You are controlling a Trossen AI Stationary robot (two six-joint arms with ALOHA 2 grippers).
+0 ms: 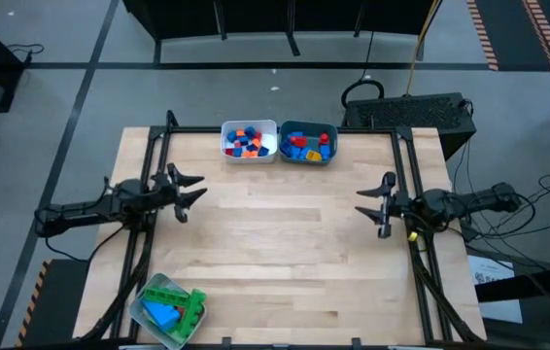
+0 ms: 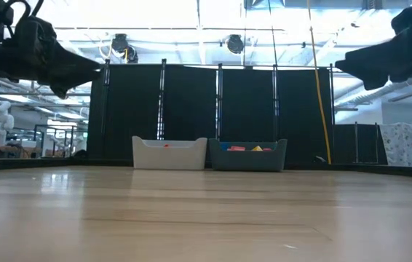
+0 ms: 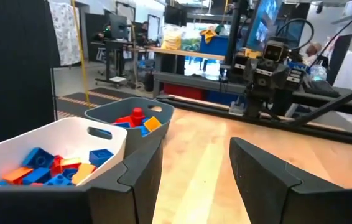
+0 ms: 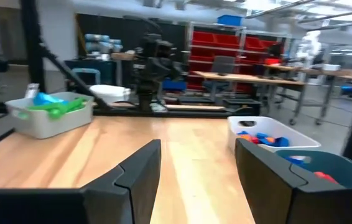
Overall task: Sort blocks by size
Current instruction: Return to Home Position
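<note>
Small blue, orange and red blocks (image 1: 248, 142) lie in a white bin (image 1: 228, 153) at the table's far edge. Mid-size red, blue and yellow blocks (image 1: 308, 144) lie in a teal bin (image 1: 331, 158) beside it. Long green and blue blocks (image 1: 172, 307) lie in a clear-grey bin (image 1: 139, 311) at the near left corner. My left gripper (image 1: 197, 190) hovers open and empty over the table's left side. My right gripper (image 1: 364, 201) hovers open and empty over the right side. No block lies on the bare tabletop.
The white bin (image 3: 51, 140) and teal bin (image 3: 117, 112) stand side by side at the far edge. Black frame rails (image 1: 158, 146) run along the table's left, right and far sides. The wooden tabletop (image 1: 285, 243) stretches between the arms.
</note>
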